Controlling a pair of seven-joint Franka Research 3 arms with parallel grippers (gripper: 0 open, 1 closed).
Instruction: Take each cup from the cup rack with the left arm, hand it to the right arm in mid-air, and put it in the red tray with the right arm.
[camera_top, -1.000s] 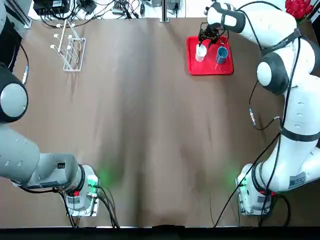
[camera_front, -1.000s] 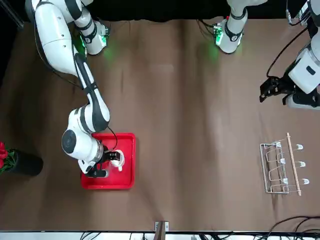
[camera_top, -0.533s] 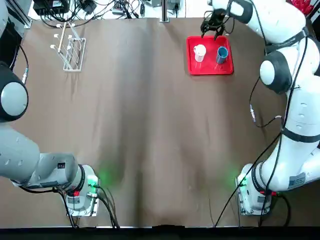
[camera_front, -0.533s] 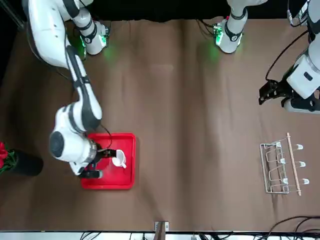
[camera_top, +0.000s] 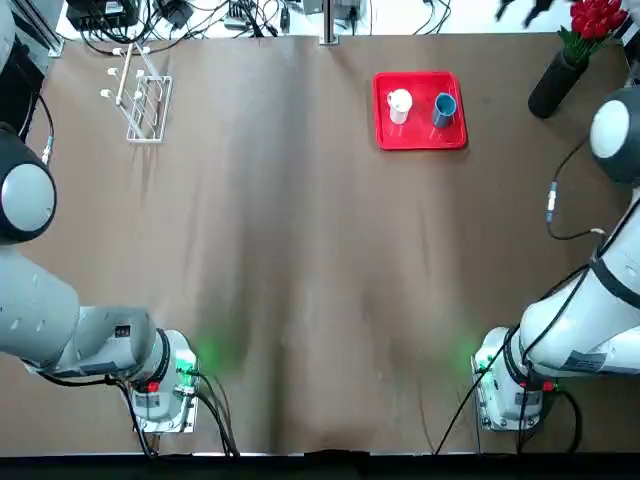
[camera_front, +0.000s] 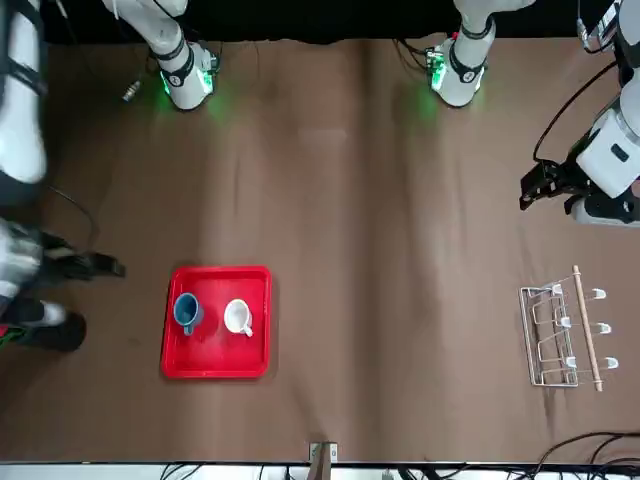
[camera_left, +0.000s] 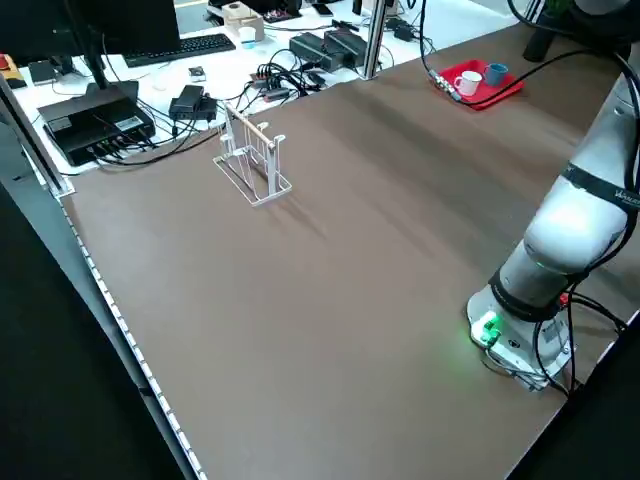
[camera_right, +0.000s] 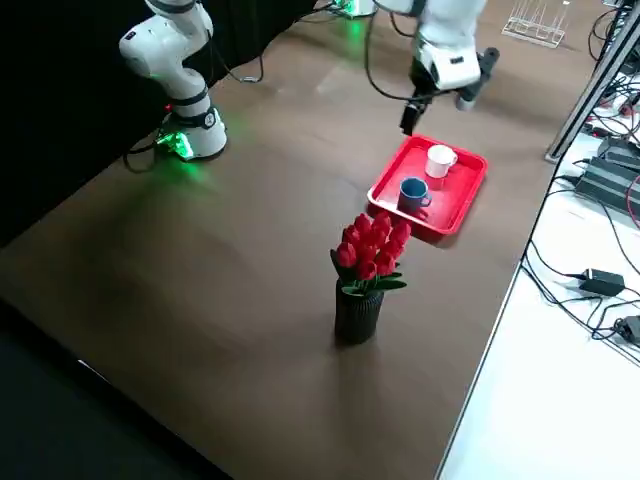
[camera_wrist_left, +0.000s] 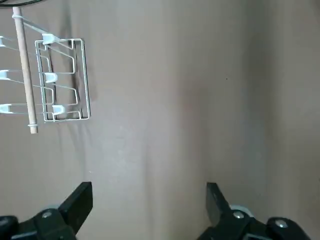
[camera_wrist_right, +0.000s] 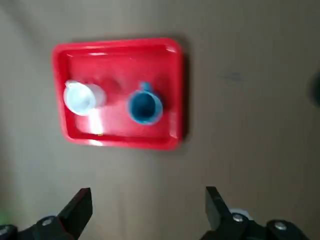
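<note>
Since a second ago, the right gripper (camera_wrist_right: 145, 212) has let go of the small white cup (camera_top: 399, 101) and lifted clear of the flat bright red square tray (camera_top: 420, 137), swinging off past the table's far right edge; in the top view it now shows only as a blur near the far edge.

That white cup stands upright in the tray's left half, with the small blue cup (camera_top: 444, 107) just beside it on the right, the two apart from each other. The tray sits on the brown table (camera_top: 300, 260) at the far right. The right wrist view looks down on tray and cups from well above, its fingers spread wide with nothing between them.

Over at the far left, the small white wire cup rack (camera_top: 143, 104) with knob-tipped pegs stands bare; no cup hangs on it in any view. The left gripper (camera_wrist_left: 149, 210) hovers near the rack, towards the robot, its fingers also wide and empty.

A dark vase of red flowers (camera_top: 562, 72) stands right of the tray, near the table's far right corner.

Both cups being in the tray and the rack bare, the task looks complete. What remains, by my reading, is only for both arms to draw back to rest; no further pick or handover seems called for.
</note>
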